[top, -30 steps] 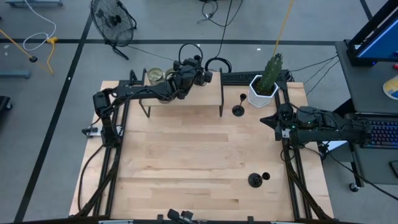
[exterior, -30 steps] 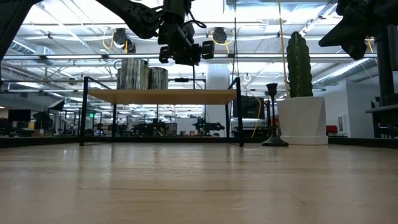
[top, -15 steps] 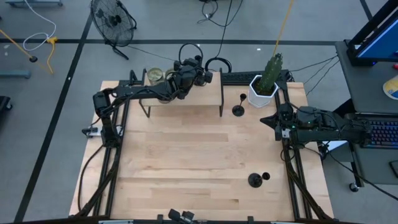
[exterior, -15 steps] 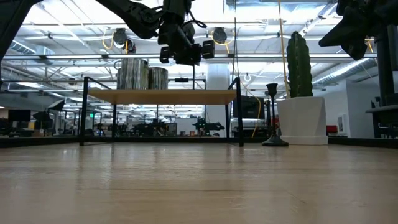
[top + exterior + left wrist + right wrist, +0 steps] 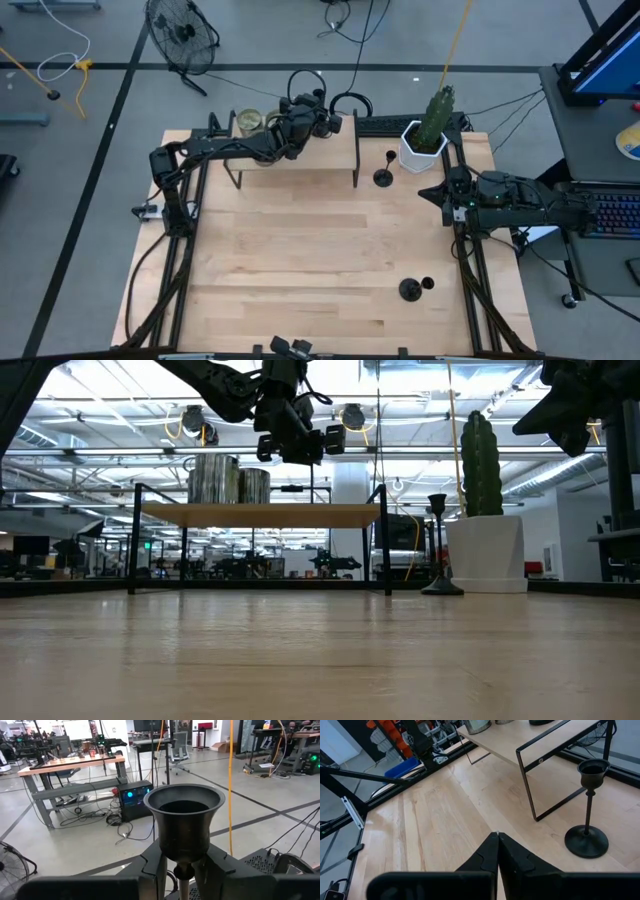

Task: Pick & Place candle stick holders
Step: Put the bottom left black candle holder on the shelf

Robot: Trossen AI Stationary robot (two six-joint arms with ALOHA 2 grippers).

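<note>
My left gripper [image 5: 328,122] [image 5: 184,865] reaches level over the wooden shelf [image 5: 300,152] at the table's far side. It is shut on a black candle stick holder, whose cup [image 5: 184,817] stands upright just above the fingers. A second holder [image 5: 383,176] [image 5: 586,840] stands on its disc base on the table, right of the shelf. A third holder [image 5: 410,289] stands near the table's near right corner. My right gripper [image 5: 433,192] [image 5: 497,837] waits shut at the table's right edge, touching nothing. My left gripper pinches the holder's thin stem [image 5: 183,879] just under the cup, between its two fingers [image 5: 156,867]. The fingers point level toward the table's far side and lie across the stem. The holder is upright. The gripper hides its base, so whether it rests on the shelf I cannot tell.
Two metal cans [image 5: 248,122] [image 5: 228,478] stand on the shelf's left end. A white pot with a cactus [image 5: 424,140] [image 5: 484,550] stands at the far right, beside the second holder. Bare wooden tabletop [image 5: 300,260] spreads in front of the shelf.
</note>
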